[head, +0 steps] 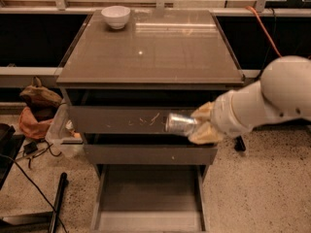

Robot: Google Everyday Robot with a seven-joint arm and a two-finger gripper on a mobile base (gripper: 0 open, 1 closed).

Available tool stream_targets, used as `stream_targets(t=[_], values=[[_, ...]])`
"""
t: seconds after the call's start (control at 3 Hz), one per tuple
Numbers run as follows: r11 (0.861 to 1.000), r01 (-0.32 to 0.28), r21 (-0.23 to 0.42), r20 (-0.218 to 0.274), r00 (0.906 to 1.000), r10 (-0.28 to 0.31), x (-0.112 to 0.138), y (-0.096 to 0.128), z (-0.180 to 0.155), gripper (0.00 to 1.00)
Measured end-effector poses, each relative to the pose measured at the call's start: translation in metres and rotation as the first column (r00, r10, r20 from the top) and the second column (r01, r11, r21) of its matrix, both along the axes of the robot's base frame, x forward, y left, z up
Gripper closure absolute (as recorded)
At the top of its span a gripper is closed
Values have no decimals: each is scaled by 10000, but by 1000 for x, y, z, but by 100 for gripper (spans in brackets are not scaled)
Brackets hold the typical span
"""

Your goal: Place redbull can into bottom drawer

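Note:
The redbull can (180, 124) is a small silvery can held on its side in my gripper (201, 125), which is shut on it. Gripper and can hang in front of the white-scratched top drawer front (121, 119), right of its middle, above the pulled-out bottom drawer (148, 198). That drawer is a shallow tray with a flat floor and nothing in it. My white arm (272, 98) reaches in from the right.
A white bowl (115, 16) stands at the far left corner of the cabinet top (150, 47). The plain middle drawer (150, 154) is closed. Bags (36, 110) and cables (29, 178) lie on the floor at left.

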State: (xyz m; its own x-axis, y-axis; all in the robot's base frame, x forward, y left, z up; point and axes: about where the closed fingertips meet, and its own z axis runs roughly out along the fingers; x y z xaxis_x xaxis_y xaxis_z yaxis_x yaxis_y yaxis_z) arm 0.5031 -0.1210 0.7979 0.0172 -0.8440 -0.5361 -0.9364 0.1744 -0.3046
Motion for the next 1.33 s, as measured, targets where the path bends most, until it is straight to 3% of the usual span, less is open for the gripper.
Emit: stream_targets(t=[0.33, 0.67, 1.0, 1.33], values=[[9973, -711, 168, -915, 9932, 723, -30, 6, -67, 100], [9953, -925, 276, -1196, 9883, 951, -36, 9, -86, 100], [9953, -925, 273, -1189, 9883, 951, -36, 9, -85, 100], [9940, -877, 657, -1007, 9905, 940, -29, 23, -116, 100]])
